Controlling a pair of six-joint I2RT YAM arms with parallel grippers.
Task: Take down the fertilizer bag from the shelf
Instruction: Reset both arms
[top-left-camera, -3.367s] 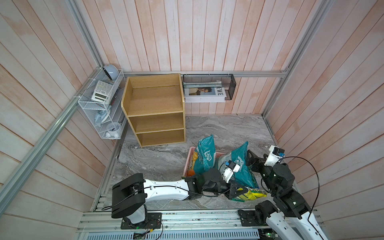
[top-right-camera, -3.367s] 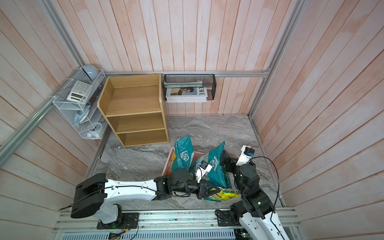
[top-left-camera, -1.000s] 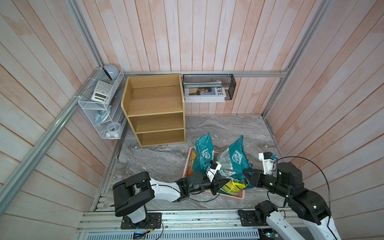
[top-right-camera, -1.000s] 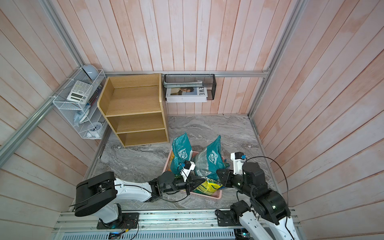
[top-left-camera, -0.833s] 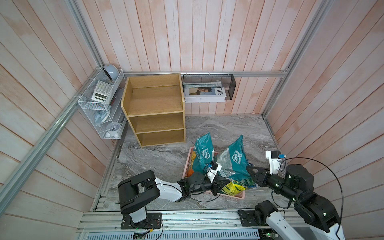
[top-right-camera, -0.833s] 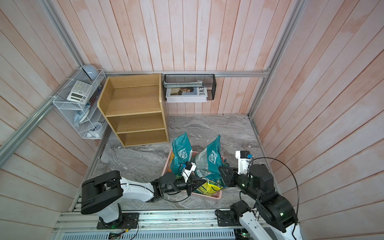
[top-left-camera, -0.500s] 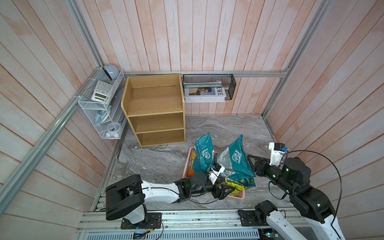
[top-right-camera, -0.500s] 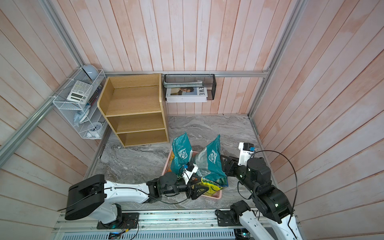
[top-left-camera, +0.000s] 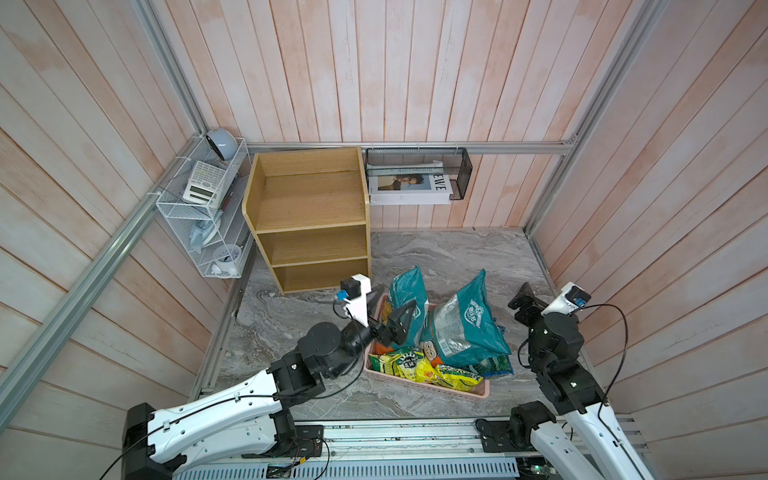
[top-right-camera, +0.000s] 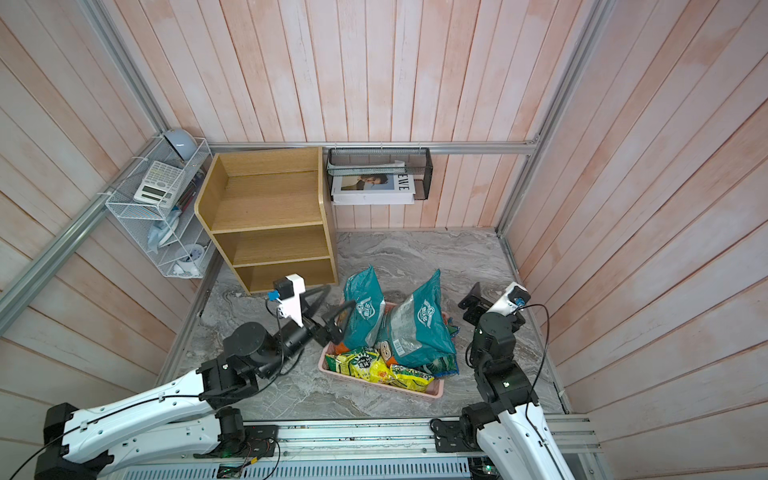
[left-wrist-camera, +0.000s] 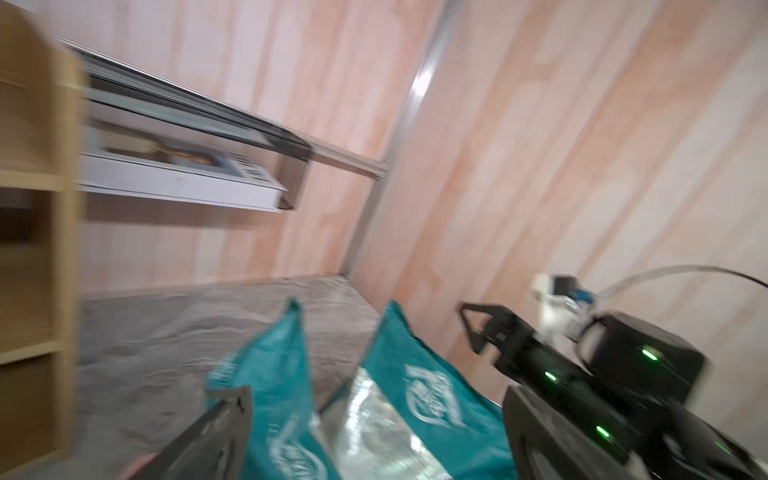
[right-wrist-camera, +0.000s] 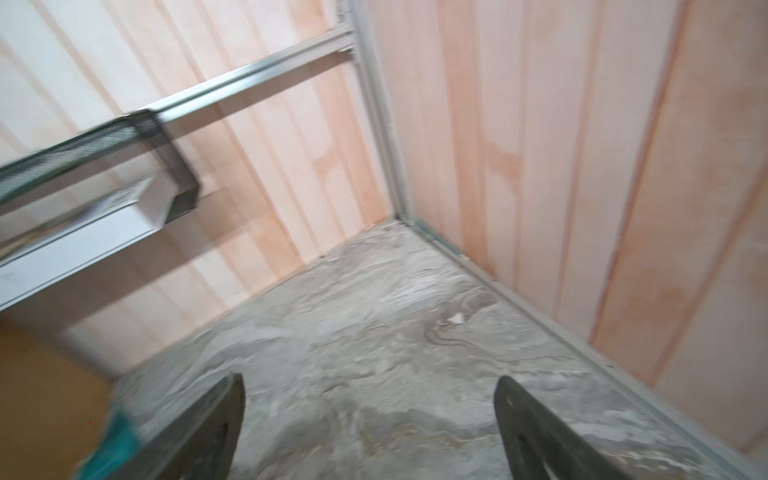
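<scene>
The oak shelf (top-left-camera: 309, 216) (top-right-camera: 270, 212) stands at the back left with all three tiers bare. A teal fertilizer bag (top-left-camera: 465, 324) (top-right-camera: 419, 328) (left-wrist-camera: 419, 399) with a clear window leans upright in a pink basket (top-left-camera: 478, 390). A second, similar teal bag (top-left-camera: 409, 291) (left-wrist-camera: 282, 374) stands beside it. My left gripper (top-right-camera: 330, 308) (left-wrist-camera: 379, 399) is open just left of the bags, touching neither. My right gripper (top-left-camera: 524, 300) (right-wrist-camera: 370, 386) is open to the right of the basket, over bare floor.
Yellow-green snack packets (top-left-camera: 419, 365) fill the basket's front. A white wire rack (top-left-camera: 203, 216) hangs on the left wall and a black mesh basket (top-left-camera: 415, 178) with magazines on the back wall. Grey marble floor (top-left-camera: 449, 257) lies between shelf and right wall.
The left gripper has opened, and the windowed teal bag now rests in the pink basket. The left arm drew back leftward and up, the right arm rightward.
</scene>
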